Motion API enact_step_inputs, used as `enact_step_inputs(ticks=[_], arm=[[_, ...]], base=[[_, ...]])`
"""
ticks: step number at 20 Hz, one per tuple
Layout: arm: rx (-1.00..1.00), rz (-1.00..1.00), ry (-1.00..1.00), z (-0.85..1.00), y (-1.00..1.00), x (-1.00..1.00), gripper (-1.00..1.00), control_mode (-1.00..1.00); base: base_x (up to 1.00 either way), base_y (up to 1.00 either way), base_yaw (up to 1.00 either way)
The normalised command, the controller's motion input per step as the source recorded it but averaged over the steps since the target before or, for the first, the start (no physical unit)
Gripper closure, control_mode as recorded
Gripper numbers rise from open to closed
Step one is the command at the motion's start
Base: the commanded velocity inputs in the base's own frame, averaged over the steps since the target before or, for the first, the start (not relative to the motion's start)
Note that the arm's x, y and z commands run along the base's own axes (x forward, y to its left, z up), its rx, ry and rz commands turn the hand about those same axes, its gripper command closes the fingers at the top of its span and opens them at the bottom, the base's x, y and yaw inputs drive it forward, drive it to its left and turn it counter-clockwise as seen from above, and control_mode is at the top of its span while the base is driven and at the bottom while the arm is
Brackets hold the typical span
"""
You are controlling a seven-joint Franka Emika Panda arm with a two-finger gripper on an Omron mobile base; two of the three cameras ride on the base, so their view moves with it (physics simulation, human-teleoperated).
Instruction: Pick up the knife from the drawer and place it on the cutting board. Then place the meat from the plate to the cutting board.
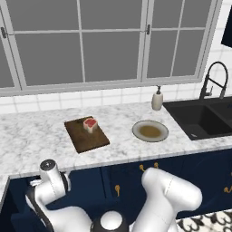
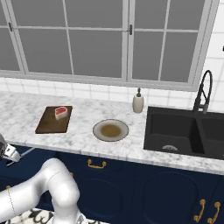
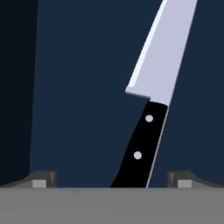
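Observation:
The knife (image 3: 144,131), with a black handle and silver blade, lies against the navy inside of the drawer (image 3: 78,87). My gripper (image 3: 111,180) is open, its fingertips (image 3: 43,178) standing wide on either side of the handle without touching it. From the right base, the gripper (image 2: 12,154) hangs low at the far left, below the counter edge, with a thin silver blade (image 2: 27,151) beside it. On the counter, the meat (image 1: 90,124) sits on the dark-brown cutting board (image 1: 86,136). The round plate (image 1: 150,131) to the board's right holds nothing.
A black sink (image 1: 204,118) with a dark faucet (image 1: 215,79) fills the counter's right end, and a soap dispenser (image 1: 157,99) stands behind the plate. Navy cabinet fronts with brass pulls (image 2: 96,164) run below the counter. My white arm (image 1: 167,195) crosses the foreground.

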Motion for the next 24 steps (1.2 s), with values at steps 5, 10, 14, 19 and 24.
enact_step_inputs(ticks=[5, 10, 14, 19, 24], arm=[[-0.01, 0.00, 0.12, -0.42, 0.00, 0.33, -1.00, -1.00], [-0.08, 0.00, 0.08, -0.74, 0.09, 0.07, -1.00, -1.00], [-0.12, 0.00, 0.20, -1.00, 0.01, -0.54, 1.00, -1.00], [0.00, 0.00, 0.48, -0.71, 0.00, -0.34, 1.00, -1.00], [0.00, 0.00, 0.41, -0.83, 0.00, -0.75, 1.00, -1.00]], base=[[0.00, 0.00, 0.00], [0.00, 0.00, 0.00], [0.00, 0.00, 0.00], [0.00, 0.00, 0.00], [0.00, 0.00, 0.00]])
